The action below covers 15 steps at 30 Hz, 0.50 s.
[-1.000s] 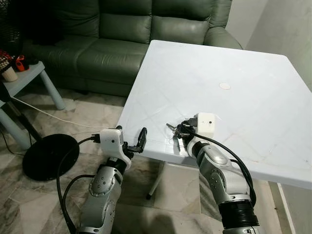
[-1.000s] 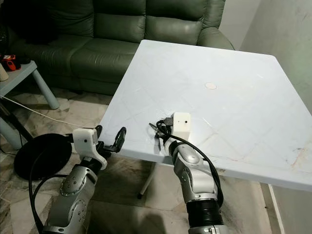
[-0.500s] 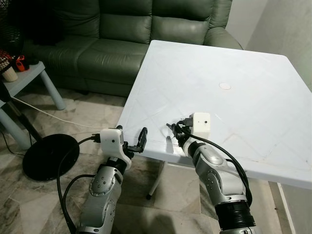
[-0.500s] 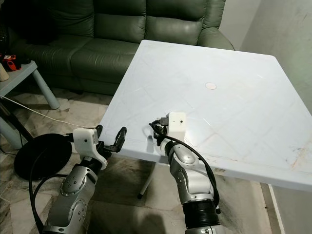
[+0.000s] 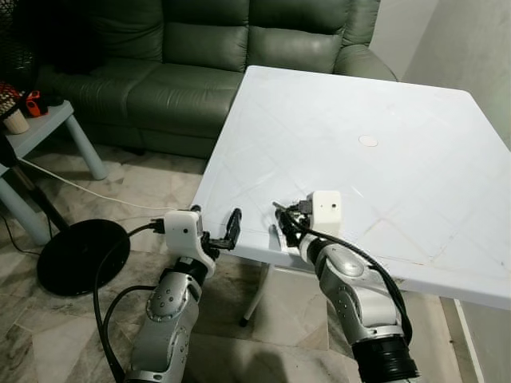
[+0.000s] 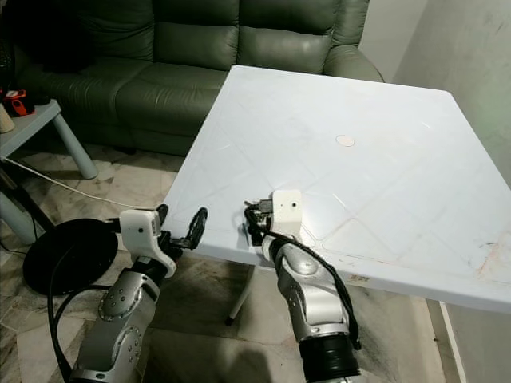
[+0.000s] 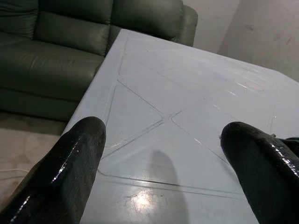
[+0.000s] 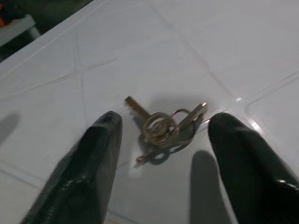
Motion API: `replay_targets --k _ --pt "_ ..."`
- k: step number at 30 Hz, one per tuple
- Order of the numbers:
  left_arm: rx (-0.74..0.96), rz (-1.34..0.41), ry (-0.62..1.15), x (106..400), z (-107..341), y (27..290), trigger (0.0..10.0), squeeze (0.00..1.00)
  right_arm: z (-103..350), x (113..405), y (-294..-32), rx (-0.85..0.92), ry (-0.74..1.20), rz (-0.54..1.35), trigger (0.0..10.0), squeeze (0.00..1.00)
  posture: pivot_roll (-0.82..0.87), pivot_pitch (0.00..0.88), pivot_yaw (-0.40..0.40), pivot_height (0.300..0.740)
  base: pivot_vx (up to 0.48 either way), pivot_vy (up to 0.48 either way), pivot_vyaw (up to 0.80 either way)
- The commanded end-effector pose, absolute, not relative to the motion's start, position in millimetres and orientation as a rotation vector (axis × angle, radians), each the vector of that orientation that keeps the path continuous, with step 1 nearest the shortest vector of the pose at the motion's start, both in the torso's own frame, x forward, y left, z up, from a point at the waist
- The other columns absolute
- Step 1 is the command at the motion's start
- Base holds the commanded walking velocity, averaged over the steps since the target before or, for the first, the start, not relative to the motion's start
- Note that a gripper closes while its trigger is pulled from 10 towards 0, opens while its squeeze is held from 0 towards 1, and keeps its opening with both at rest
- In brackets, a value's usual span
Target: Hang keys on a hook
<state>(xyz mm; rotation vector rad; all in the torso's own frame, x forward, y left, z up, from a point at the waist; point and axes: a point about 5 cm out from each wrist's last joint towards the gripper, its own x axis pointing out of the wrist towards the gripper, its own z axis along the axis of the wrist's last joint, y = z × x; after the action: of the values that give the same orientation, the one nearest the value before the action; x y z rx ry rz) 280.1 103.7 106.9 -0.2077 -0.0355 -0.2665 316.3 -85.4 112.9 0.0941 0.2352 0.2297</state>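
Keys point(image 8: 163, 127), a small brass-coloured bunch, are lying lower centre on the white plastic table point(image 5: 383, 104). Right gripper point(image 8: 161, 165) is straddling them, fingers wide, holding nothing. Pickup step; closing comes next.

The white table point(image 5: 383, 112) lies bare and open across nearly its whole top, broken only by a small round disc point(image 5: 368, 141) far from the near edge. The keys point(image 8: 163, 128) lie flat between the spread fingers of the right hand point(image 8: 161, 154), with bare surface all round them. The left hand point(image 5: 224, 232) hangs off the near corner, the table edge ahead of it.
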Motion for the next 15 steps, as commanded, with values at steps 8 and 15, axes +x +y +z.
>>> replay_targets --k 8,15 --pt "-0.218 -0.286 -0.044 281.6 110.6 96.3 10.0 0.0 117.6 314.3 -79.5 0.046 0.148 0.197 10.0 1.0 -0.03 0.076 -0.047 0.732 0.0 0.0 0.0" --pt "-0.217 -0.283 -0.046 282.8 111.0 97.1 10.0 0.0 122.8 315.1 -77.8 -0.008 0.038 0.149 10.0 1.0 -0.02 0.077 -0.048 0.732 0.0 0.0 0.0"
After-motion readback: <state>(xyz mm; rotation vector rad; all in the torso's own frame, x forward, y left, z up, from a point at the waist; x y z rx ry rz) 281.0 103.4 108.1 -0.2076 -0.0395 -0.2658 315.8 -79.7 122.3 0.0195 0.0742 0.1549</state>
